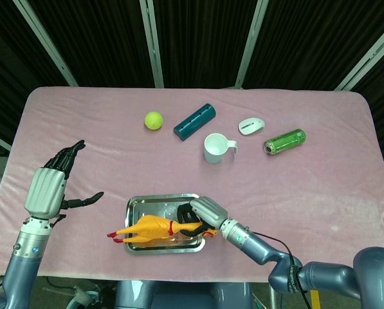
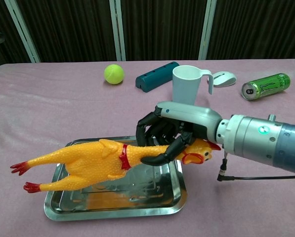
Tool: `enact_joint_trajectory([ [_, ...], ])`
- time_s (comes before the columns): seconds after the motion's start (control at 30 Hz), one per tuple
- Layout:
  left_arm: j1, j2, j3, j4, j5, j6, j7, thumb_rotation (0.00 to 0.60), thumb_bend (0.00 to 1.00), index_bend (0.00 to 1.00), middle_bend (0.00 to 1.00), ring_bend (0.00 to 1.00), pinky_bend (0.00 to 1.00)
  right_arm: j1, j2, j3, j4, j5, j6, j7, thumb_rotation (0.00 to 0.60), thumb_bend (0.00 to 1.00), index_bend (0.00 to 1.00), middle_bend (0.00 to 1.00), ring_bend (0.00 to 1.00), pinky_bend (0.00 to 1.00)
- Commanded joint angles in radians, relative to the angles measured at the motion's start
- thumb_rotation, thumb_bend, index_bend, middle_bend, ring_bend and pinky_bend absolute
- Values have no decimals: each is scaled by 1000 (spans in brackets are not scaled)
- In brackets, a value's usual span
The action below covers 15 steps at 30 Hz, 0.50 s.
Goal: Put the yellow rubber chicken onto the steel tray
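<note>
The right hand (image 2: 174, 133) is gripping the yellow rubber chicken's (image 2: 88, 163) neck over the steel tray (image 2: 179, 192), seemingly touching; the left hand (image 1: 47, 190) is hovering open, holding nothing.

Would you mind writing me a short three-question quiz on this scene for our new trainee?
1. True or false: the right hand grips the yellow rubber chicken at its neck.
2. Where do the chicken's red feet lie? A) inside the steel tray B) out past the tray's left rim C) on the white mug
3. Fill in: the left hand is open and holds ____.

Key
1. True.
2. B.
3. Nothing; it is off to the left of the tray, fingers spread.
</note>
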Motion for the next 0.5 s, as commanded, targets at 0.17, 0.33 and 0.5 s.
enact_joint_trajectory([
  [0.17,9,0,-15,14,-24,-34,-10,539,0,0,134,139,342,14,-28,26,26,30,-12,1,600,814,803,715,628,775],
  [0.33,15,1,-29,15,-32,-44,-15,539,0,0,128,138,336,17,10,16,0,27,-31,1,600,612,413,495,405,524],
  [0.5,18,0,-37,5,-26,-53,-7,540,0,0,120,126,334,28,40,3,-28,27,-65,-7,600,343,113,288,183,297],
])
